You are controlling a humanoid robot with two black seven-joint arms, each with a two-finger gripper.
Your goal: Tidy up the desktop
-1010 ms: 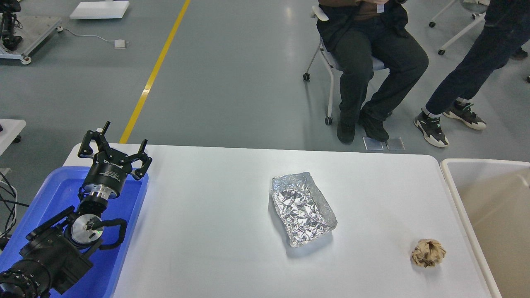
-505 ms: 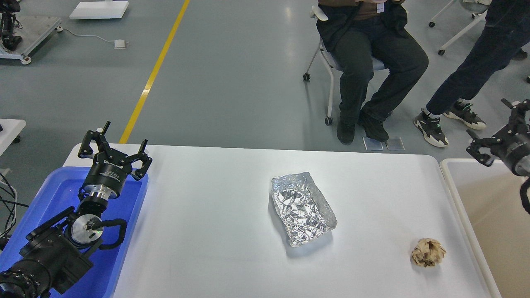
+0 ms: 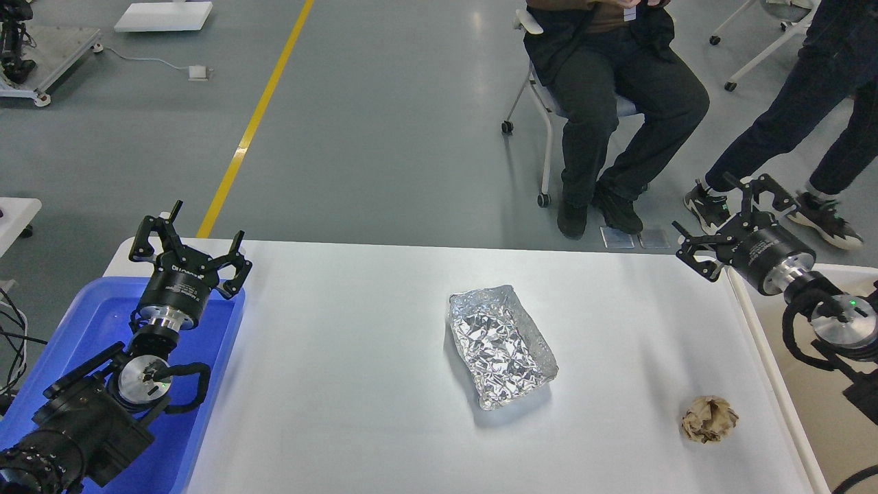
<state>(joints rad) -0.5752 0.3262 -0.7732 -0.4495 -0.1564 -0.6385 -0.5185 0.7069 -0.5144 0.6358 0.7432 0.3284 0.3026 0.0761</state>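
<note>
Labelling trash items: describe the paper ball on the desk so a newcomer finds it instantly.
On the white desktop, look to the near right corner, beside the cream bin. The paper ball is small, brown and crumpled, unlike the larger shiny foil tray at centre.

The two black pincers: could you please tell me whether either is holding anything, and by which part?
Nothing is held. The left pincer is open above the blue plastic tray; the right pincer is open above the right side of the white desktop.

The foil tray (image 3: 501,346) is glinting, crinkled and shiny; the paper ball (image 3: 709,419) is looking matt and rough; the desktop (image 3: 343,384) is showing smooth white; the blue tray (image 3: 92,322) is looking like glossy plastic.
</note>
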